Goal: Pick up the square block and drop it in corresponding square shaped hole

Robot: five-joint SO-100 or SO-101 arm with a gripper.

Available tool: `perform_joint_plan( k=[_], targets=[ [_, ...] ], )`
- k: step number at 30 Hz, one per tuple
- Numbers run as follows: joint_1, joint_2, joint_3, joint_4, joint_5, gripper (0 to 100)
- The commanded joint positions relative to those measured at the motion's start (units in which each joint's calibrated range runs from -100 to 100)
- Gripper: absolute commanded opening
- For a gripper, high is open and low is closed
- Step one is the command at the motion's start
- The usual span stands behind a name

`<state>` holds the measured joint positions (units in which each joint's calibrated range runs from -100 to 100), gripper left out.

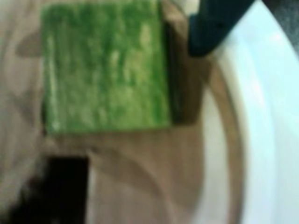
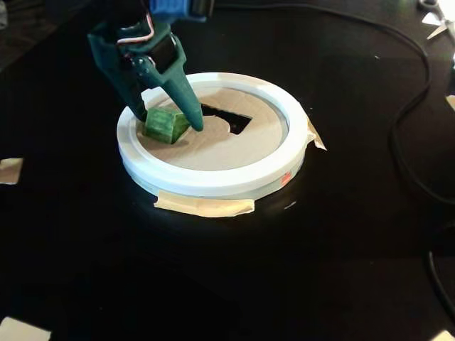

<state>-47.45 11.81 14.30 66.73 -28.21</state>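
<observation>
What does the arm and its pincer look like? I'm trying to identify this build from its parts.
In the fixed view, the pincer has dark teal plastic fingers that taper to blunt tips. Above them sits a black block with a thin loop of red and white wires, topped by a bright blue part. The wrist view shows only one blurred dark teal fingertip.

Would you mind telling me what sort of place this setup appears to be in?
Probably a hobbyist's workbench: a black table, a cardboard disc taped down with masking tape, and loose cables.
</observation>
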Motion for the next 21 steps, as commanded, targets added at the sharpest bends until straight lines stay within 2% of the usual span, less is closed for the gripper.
perform_joint_plan(
  k=[1, 8, 21],
  targets=[
    [-0.24, -10.34, 0.09, 2.66, 0.2, 81],
    [1.39, -14.28, -0.18, 7.08, 0.44, 81],
    [8.38, -10.52, 0.18, -0.25, 3.42, 81]
  ],
)
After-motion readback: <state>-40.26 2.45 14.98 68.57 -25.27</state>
